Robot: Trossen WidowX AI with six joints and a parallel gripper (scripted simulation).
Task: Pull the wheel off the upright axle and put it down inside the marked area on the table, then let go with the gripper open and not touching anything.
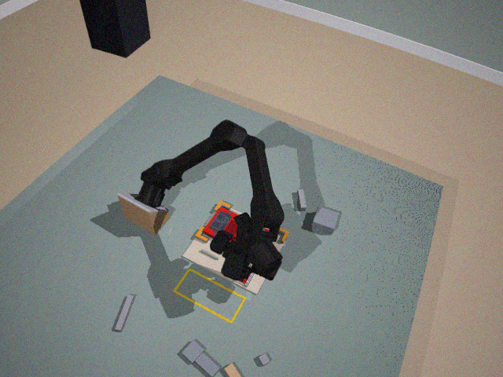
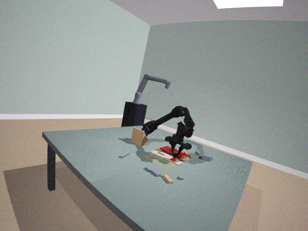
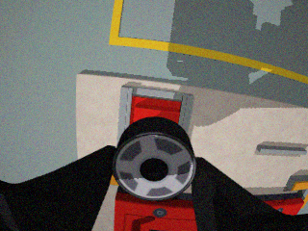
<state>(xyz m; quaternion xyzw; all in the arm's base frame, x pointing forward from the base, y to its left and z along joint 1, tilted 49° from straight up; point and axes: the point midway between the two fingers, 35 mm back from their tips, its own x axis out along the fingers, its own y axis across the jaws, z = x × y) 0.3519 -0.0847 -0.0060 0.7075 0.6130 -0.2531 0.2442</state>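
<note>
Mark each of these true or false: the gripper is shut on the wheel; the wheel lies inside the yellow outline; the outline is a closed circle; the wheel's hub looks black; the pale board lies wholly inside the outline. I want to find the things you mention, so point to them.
The gripper (image 1: 244, 276) (image 2: 174, 154) (image 3: 154, 160) is shut on the wheel (image 3: 136, 185): true.
The wheel lies inside the yellow outline (image 1: 209, 310) (image 2: 159, 163) (image 3: 192, 50): false, it is between the fingers.
The outline is a circle: false, it is a rectangle.
The wheel's hub looks black: false, it is mostly light grey.
The pale board (image 1: 196, 252) (image 2: 179, 162) (image 3: 98, 111) lies wholly inside the outline: false, it lies beside it.
</note>
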